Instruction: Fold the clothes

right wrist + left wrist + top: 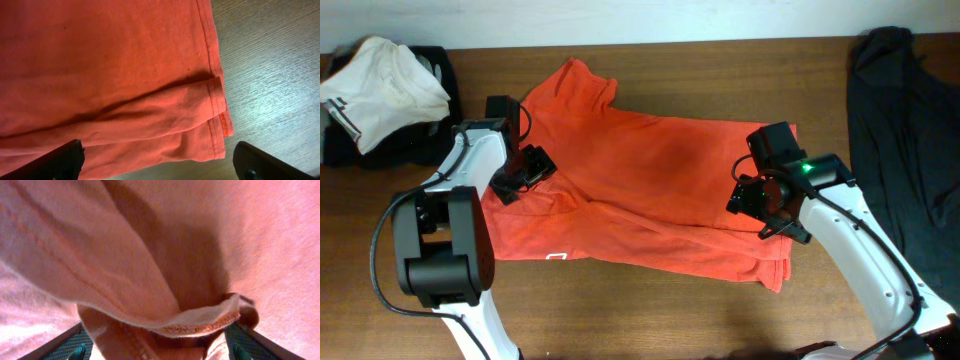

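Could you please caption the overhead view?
Partly folded orange T-shirt on a table, left pincer and right pincer over it.

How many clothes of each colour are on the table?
Orange shirt: 1
White cloth: 1
Black cloths: 2, one under the white one, one at the right
Total: 4

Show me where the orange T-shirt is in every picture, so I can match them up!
Overhead: the T-shirt lies spread across the middle of the table.
Left wrist: it fills the picture, with a stitched edge bunched at the bottom.
Right wrist: it covers the left and middle, with bare table at the right.
Shared landmark: the shirt's hemmed corner, seen overhead and from the right wrist.
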You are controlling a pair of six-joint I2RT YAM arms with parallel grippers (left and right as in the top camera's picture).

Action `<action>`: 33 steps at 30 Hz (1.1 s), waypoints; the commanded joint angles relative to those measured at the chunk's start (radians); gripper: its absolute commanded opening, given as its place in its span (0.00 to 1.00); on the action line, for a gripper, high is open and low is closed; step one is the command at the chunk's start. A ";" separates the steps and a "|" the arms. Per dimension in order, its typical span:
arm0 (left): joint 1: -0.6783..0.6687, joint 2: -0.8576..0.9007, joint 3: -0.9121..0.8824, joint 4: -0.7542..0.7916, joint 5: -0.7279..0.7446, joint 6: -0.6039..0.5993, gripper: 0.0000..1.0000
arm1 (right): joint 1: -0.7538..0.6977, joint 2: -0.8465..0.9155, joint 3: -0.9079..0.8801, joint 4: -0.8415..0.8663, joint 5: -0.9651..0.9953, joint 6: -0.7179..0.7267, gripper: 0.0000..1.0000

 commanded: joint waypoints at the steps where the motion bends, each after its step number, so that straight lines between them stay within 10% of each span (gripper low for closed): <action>1: 0.002 0.003 0.008 0.059 0.015 0.051 0.84 | 0.004 -0.002 0.017 0.000 0.011 0.000 0.99; 26: 0.002 0.003 0.008 0.354 -0.014 0.097 0.99 | 0.004 -0.002 0.017 0.001 0.011 0.000 0.99; 29: -0.005 0.002 0.162 0.250 0.162 0.208 0.99 | 0.003 -0.002 0.019 0.078 0.012 -0.117 0.99; 33: -0.119 0.002 0.503 0.075 0.041 0.407 0.99 | -0.042 -0.002 0.079 0.120 -0.027 -0.188 0.99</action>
